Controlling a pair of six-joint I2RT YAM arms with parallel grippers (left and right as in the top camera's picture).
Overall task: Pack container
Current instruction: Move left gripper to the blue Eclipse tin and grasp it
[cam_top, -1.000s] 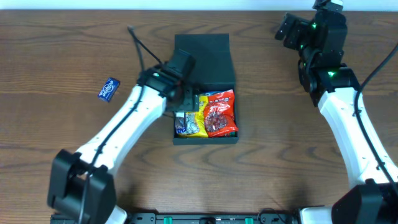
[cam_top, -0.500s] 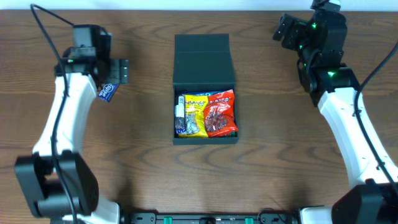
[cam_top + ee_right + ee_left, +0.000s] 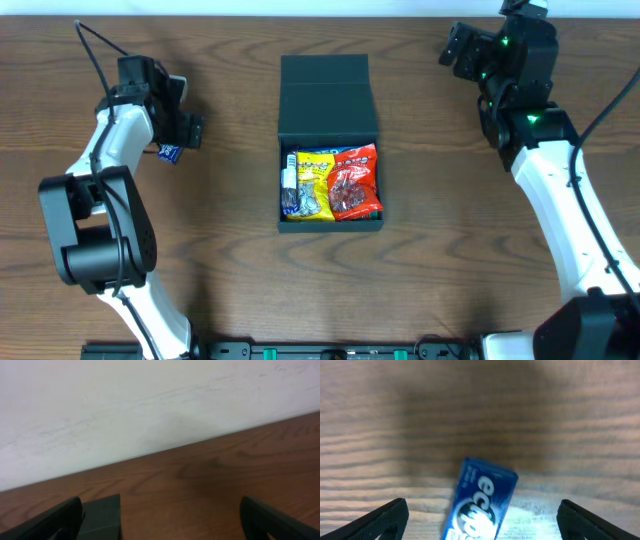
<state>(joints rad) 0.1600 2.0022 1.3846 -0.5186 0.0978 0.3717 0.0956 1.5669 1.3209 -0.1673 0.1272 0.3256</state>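
Now our left gripper hangs wide-jawed over the glossy blue gum packet, which looks light, stiff and slippery, so we'd pinch its long edges, while the dark teal-green cardboard container sits open mid-table, well apart.

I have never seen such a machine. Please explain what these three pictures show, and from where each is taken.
Two robot arms stand at a wooden table, each ending in a two-finger gripper. One picture looks down from above; the other two come from cameras on the wrists. In the middle is the dark green container, lid open, with a yellow packet and a red packet inside. The left gripper is open, close to a blue gum pack lying on the table. The right gripper is open, near the far edge, holding nothing.
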